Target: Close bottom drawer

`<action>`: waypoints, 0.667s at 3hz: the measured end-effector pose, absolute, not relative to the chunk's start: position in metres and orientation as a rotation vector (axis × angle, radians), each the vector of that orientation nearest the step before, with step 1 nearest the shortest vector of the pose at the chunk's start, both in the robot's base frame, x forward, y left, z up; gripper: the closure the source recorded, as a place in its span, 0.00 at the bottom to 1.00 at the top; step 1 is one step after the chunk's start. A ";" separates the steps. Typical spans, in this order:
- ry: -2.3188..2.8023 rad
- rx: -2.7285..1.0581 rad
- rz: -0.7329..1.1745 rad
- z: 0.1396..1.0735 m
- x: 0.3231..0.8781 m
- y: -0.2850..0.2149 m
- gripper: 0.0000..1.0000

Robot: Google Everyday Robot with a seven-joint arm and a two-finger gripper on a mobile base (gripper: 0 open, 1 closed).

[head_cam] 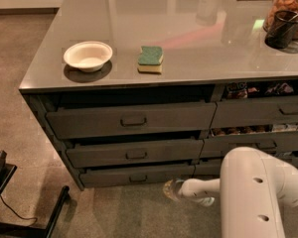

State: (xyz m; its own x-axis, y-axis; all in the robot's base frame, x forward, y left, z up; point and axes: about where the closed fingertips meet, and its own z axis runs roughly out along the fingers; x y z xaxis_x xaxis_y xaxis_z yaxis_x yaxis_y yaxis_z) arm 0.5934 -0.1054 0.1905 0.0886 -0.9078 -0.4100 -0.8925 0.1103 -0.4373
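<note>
Three wide drawers, left stack of a counter: top drawer, middle drawer, bottom drawer, each with a dark gap above its front, so each seems a little way out. Bottom drawer: lowest and slimmest front, near the floor, loop handle at centre, not yet flush with the frame. Gripper: low, just below the right half of that front, below and right of the handle; contact with the panel cannot be told, nor whether it is open or closed. Arm: white, reaching in level from the right, probably kept this low so that a flat push on the front can send the drawer home rather than a grasp of the handle. Countertop items, well apart from the work: bowl, sponge, dark cup at far right. Neighbouring stack: narrower drawers, also ajar, not concerned
</note>
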 end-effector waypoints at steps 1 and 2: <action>1.857 -1.677 -0.102 0.242 0.591 -0.109 1.00; 1.889 -1.696 -0.071 0.243 0.558 -0.108 0.82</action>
